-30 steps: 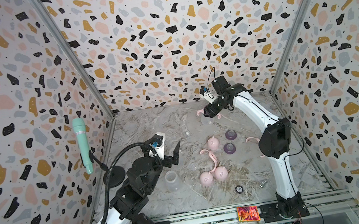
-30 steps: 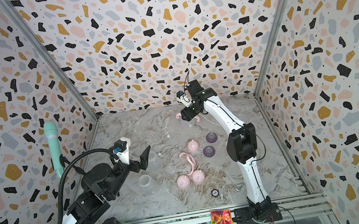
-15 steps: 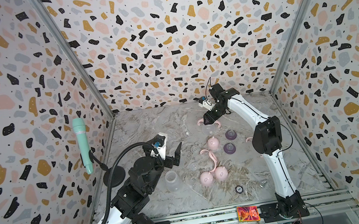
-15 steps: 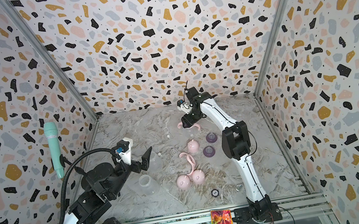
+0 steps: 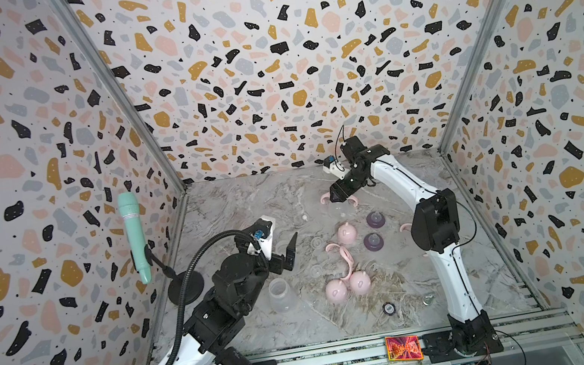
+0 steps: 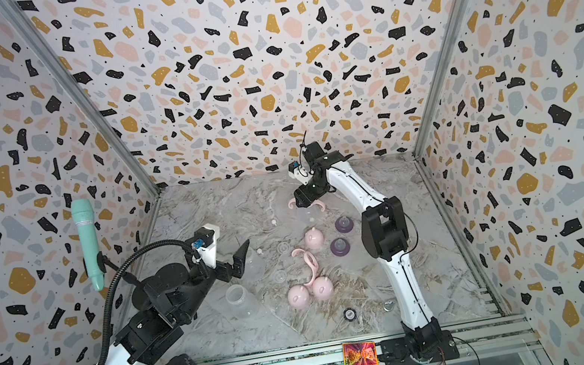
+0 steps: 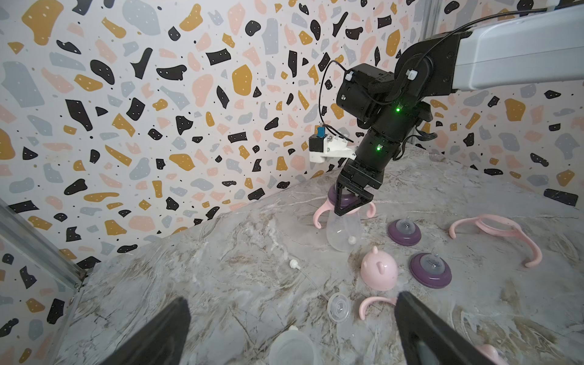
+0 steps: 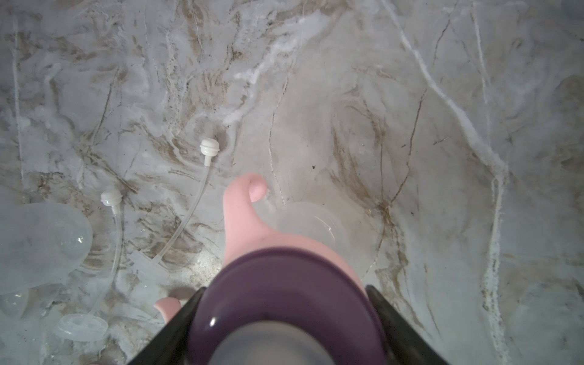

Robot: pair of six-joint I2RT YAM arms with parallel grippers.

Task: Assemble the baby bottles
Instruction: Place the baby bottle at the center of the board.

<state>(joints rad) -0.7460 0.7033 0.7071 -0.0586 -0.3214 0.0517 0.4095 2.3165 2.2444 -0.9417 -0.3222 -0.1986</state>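
In both top views the right fingers [image 5: 337, 193] reach down onto an upright bottle [image 5: 341, 209] with pink handles. It stands on the desk [image 5: 239, 207] just behind the lone pink cap [image 5: 345, 233], toward the back wall. One purple collar [image 5: 375, 219] lies beside that cap on the right arm's side, and a second collar [image 5: 373, 242] lies near it, slightly forward. A loose handle ring [image 5: 345, 258] lies in front of the cap, with two more caps [image 5: 336, 291] touching its near end. An open clear bottle [image 5: 280, 295] stands well forward of the cap on the left arm's side. The left fingers [image 5: 293, 244] hover beside the cap, spread wide and empty.

In the left wrist view those fingers stand far apart with nothing between them. A thin straw [image 7: 311, 278] ending in a clear disc lies on the desk beside the cap. Beyond the cap the handled bottle stands upright, and the right fingers straddle its purple top.

In the right wrist view a black finger sits close on each side of that purple top — whether they press it cannot be told. One pink handle curls outward, and two straws lie on the desk beyond it.
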